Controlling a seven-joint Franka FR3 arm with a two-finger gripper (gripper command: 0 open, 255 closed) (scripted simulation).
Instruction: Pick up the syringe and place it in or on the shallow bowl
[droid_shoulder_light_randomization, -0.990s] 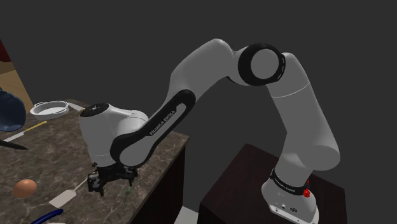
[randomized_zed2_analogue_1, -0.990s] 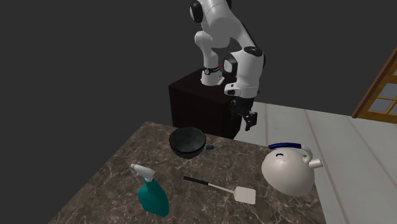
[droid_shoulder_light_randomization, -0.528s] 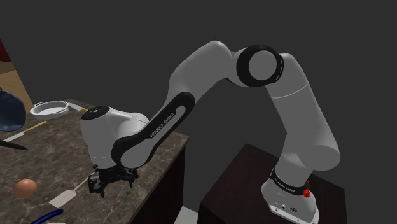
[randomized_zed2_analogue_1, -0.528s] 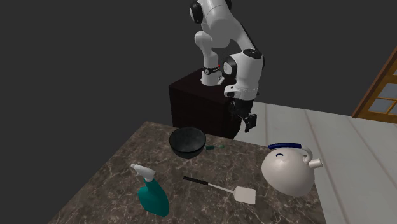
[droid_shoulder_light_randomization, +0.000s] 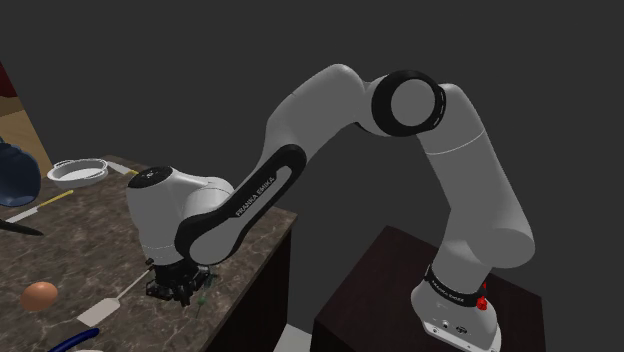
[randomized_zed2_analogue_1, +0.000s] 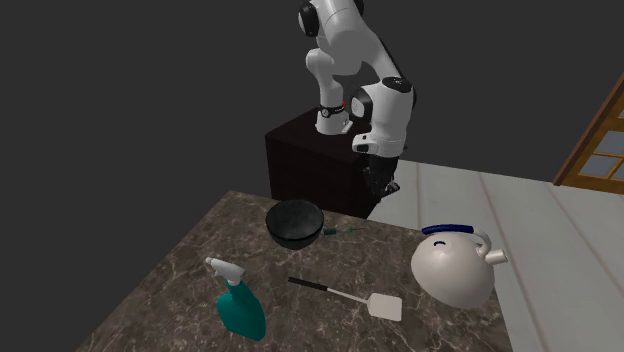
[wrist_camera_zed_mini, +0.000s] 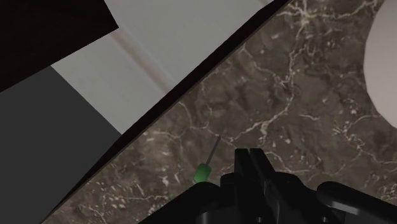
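Syringe (wrist_camera_zed_mini: 202, 172) lies on the tabletop (wrist_camera_zed_mini: 286, 114) near its edge, just beside the pincer (droid_shoulder_light_randomization: 178, 290).
Likely light, stiff and slippery: take it mid-barrel, clear of the needle. I cannot tell the pincer's spread.

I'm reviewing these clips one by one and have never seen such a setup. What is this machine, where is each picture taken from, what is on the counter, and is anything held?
This is a white robot arm standing on a dark box and ending in black jaws. The shoulder view looks from beside that box. The second exterior view faces the arm across the marbled counter. The wrist view looks along the jaws from the hand itself. On the counter are a dark bowl, a teal spray bottle, a spatula, a white kettle, an egg and a white shallow bowl. The syringe lies on the counter near its edge, just ahead of the jaws. It is not lifted, so nothing seems to be held.
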